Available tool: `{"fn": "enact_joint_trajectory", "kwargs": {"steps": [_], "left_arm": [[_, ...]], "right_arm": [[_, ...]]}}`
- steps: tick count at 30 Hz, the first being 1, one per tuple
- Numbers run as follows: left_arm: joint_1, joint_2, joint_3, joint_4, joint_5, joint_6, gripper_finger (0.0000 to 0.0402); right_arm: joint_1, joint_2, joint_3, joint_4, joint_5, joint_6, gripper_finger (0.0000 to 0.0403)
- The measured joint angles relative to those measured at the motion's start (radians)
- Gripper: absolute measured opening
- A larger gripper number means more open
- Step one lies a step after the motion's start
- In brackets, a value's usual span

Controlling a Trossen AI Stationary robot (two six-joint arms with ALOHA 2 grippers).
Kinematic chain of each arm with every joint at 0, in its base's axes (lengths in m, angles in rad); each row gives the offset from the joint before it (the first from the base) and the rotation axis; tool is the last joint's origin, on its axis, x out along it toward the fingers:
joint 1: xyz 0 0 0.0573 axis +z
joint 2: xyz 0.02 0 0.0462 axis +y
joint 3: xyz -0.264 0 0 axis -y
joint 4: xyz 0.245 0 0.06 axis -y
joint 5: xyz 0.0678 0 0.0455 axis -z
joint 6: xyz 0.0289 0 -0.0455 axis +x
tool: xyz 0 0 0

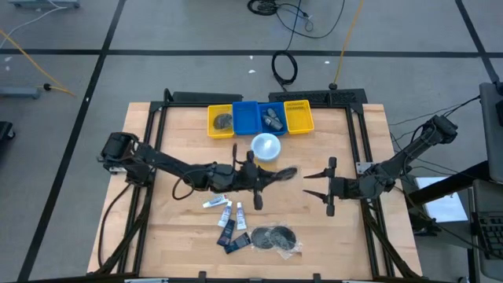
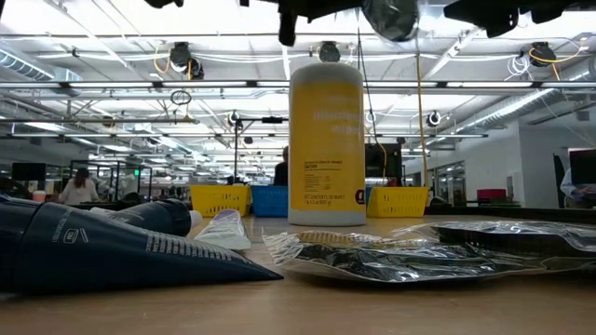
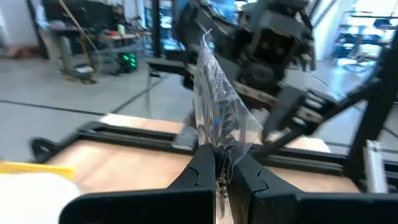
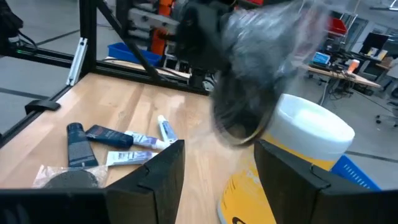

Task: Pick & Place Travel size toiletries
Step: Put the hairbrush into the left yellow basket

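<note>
The left gripper (image 1: 267, 178) sits mid-table w/ its 2 dark fingers pinched tight on a crinkly clear-plastic packet w/ a round dark grey pad inside (image 1: 284, 174), held up off the pale wooden table (image 1: 346, 232). In the left wrist view the packet (image 3: 217, 99) stands up glossy and creased from between the fingertips (image 3: 202, 168). Just behind is a tall yellow cylindrical cup w/ a smooth pale lid (image 1: 266, 146).

The right gripper (image 1: 322, 185) faces it from the right, apart, jaws spread wide, holding nothing.

Near the front edge lie 2 more flat round grey packets (image 1: 275, 238), small white tubes (image 1: 214, 203) and dark navy soft tubes (image 1: 225, 232). At the back: yellow and blue rectangular plastic bins (image 1: 259, 119), 2 w/ grey items inside.
</note>
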Motion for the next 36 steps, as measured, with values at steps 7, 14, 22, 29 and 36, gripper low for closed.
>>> {"fn": "enact_joint_trajectory", "kwargs": {"steps": [7,14,22,29,36], "left_arm": [[0.04,-0.088,0.0,-0.125,-0.068,0.055,0.0002],[0.112,-0.18,0.0,-0.314,-0.149,0.05,0.0],[0.193,-0.28,0.0,-0.456,-0.188,0.024,0.0002],[0.273,-0.318,0.0,-0.633,-0.276,-0.016,0.0002],[0.354,-0.32,-0.009,-0.736,-0.275,-0.084,0.0002]], "right_arm": [[0.0,0.0,0.0,0.0,-0.002,0.0,0.0186],[0.0,0.0,0.0,0.0,-0.002,0.005,0.0185],[0.0,0.0,-0.001,-0.003,-0.002,0.005,0.0186],[0.0,0.0,-0.001,-0.01,-0.003,0.017,0.0183],[0.0,0.0,-0.001,-0.016,-0.003,0.027,0.0181]]}}
